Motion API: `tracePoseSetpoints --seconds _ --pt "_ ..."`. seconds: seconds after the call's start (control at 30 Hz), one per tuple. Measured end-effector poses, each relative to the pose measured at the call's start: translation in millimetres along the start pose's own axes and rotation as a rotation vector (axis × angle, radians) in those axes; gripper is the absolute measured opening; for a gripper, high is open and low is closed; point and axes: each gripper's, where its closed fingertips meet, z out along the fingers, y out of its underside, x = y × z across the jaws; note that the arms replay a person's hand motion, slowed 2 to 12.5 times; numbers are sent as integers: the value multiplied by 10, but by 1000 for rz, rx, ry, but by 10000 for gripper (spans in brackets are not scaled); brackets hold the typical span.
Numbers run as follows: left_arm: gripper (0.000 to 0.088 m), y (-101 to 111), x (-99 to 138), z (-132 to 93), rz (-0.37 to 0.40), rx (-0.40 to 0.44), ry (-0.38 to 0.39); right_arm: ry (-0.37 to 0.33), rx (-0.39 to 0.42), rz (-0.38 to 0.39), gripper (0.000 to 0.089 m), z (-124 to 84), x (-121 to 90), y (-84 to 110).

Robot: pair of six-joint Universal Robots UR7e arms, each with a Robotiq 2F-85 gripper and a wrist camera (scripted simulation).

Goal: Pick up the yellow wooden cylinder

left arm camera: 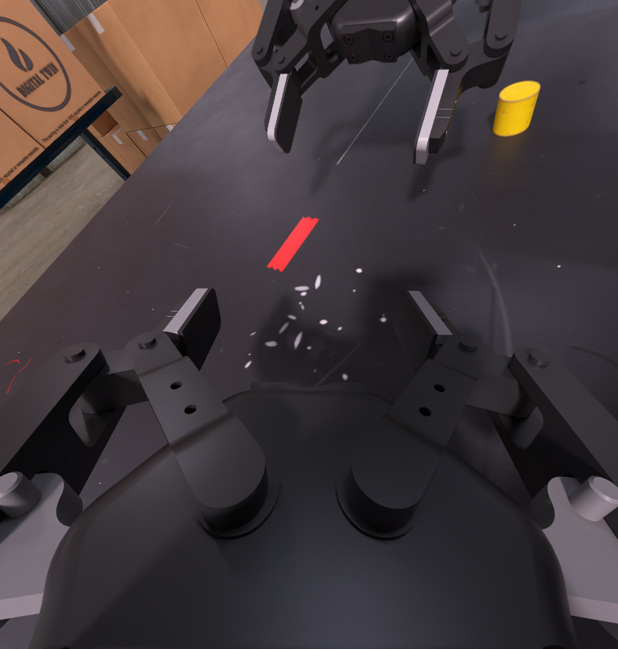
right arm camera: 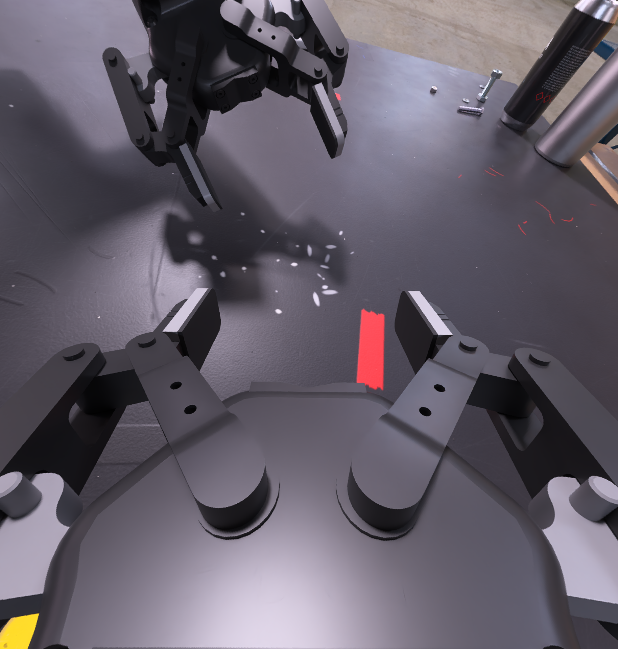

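Observation:
The yellow wooden cylinder (left arm camera: 516, 108) stands upright on the dark table (left arm camera: 476, 246), far right in the left wrist view. A sliver of it shows at the bottom left corner of the right wrist view (right arm camera: 17, 630), below the gripper body. My left gripper (left arm camera: 309, 309) is open and empty above the table, far from the cylinder. My right gripper (right arm camera: 309, 309) is open and empty; it also shows in the left wrist view (left arm camera: 349, 147), hanging just left of the cylinder without touching it. The left gripper also shows in the right wrist view (right arm camera: 272, 179).
A red tape strip (left arm camera: 293, 244) and white flecks mark the table middle. Cardboard boxes (left arm camera: 37, 80) stand beyond the table's left edge. In the right wrist view, a black can (right arm camera: 557, 66), a silver cylinder (right arm camera: 592, 102) and loose bolts (right arm camera: 483, 91) sit at the far right corner.

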Motion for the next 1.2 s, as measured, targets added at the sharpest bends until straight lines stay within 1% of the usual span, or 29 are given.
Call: tracePoseSetpoints --seconds 0.17,0.6,0.93,1.2 --pt "854 22 14 51 22 -17 -8 6 -3 -1 854 16 10 5" --pt "854 -7 16 119 37 -14 -22 -1 5 17 854 47 13 16" --pt "854 -11 10 109 62 -23 -56 11 -7 -13 854 54 22 27" --pt "854 32 35 50 44 -49 -67 23 -32 -18 854 -2 39 61"
